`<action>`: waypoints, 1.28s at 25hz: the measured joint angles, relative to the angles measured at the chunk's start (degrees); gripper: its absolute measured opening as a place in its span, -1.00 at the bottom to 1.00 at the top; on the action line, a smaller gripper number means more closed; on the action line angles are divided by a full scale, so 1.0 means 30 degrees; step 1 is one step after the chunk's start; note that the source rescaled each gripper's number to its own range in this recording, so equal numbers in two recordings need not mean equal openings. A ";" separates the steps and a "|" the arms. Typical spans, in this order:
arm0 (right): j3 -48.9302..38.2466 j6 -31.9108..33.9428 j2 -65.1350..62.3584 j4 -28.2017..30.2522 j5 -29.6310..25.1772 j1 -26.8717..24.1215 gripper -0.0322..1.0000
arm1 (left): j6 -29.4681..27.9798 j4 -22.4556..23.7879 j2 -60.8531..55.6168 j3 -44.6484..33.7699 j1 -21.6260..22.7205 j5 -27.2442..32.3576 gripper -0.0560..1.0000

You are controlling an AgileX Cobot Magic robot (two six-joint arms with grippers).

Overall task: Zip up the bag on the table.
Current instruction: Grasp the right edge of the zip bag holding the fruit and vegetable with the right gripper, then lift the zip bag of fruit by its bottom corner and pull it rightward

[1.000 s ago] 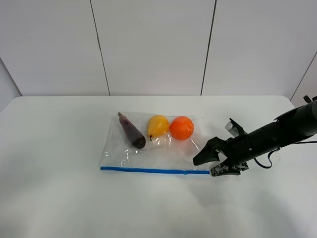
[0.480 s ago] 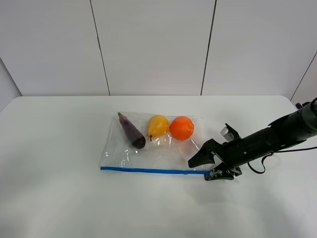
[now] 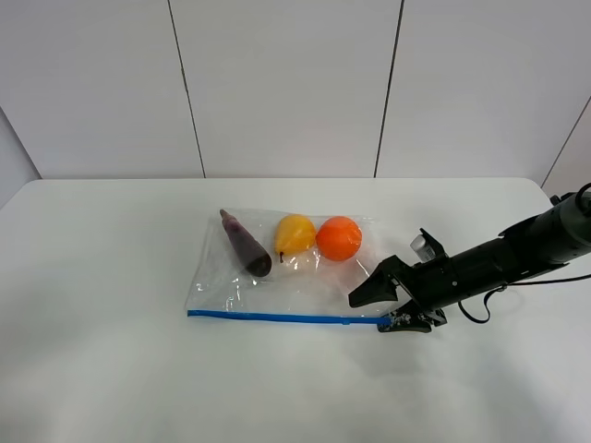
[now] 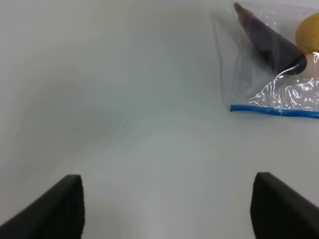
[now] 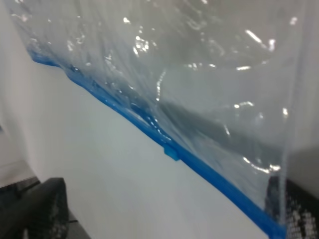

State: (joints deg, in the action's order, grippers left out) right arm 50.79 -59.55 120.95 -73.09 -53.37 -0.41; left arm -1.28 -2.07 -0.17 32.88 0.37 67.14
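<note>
While the bag [image 3: 286, 277] lies flat on the white desk [image 3: 111, 277], the right jaws stand apart at one end of its blue zipper strip [image 3: 277, 317].

Seen from the right wrist, the two dark fingertips [image 5: 37, 211] sit wide of each other, and the strip's end corner runs down between them, close against one; whether either touches the plastic I cannot tell. A small blue slider tab [image 5: 172, 152] sits on the strip a little ahead of those jaws. Farther from them, beyond the strip, an orange [image 3: 339, 237], a yellow pear [image 3: 295, 234] and a dark purple vegetable [image 3: 246, 244] show through the clear plastic. The left jaws are apart too, over bare desk, with the bag's opposite corner well ahead of them and off to one side, not between them.
</note>
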 joint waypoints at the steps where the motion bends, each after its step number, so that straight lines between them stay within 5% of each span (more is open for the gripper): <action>1: 0.0020 -0.0144 0.0078 -0.0084 -0.0085 0.0000 0.80 | 0.0000 0.0000 0.0000 0.0000 0.0000 0.0000 0.99; 7: 0.0020 -0.0507 0.0176 -0.0246 -0.0035 0.0000 0.70 | 0.0000 0.0000 0.0000 0.0000 0.0000 0.0000 0.99; 15: 0.0003 -0.0565 0.0359 0.0208 0.0936 0.0000 -0.23 | 0.0000 0.0000 0.0000 0.0000 0.0000 0.0000 0.99; 22: 0.0003 -0.0565 0.0383 0.0228 0.0934 0.0000 -0.49 | 0.0000 0.0000 0.0000 0.0000 0.0000 0.0000 1.00; 26: 0.0003 -0.0565 0.0383 0.0286 0.0921 0.0000 -0.90 | 0.0000 0.0000 0.0000 0.0000 0.0000 0.0000 1.00; 32: 0.0003 -0.0565 0.0456 0.0367 0.0329 0.0000 -0.93 | 0.0000 0.0000 0.0000 0.0000 0.0000 0.0000 1.00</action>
State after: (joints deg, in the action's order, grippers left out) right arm 50.80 -61.24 122.32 -71.99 -52.39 -0.41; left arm -1.28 -2.07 -0.17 32.88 0.37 67.14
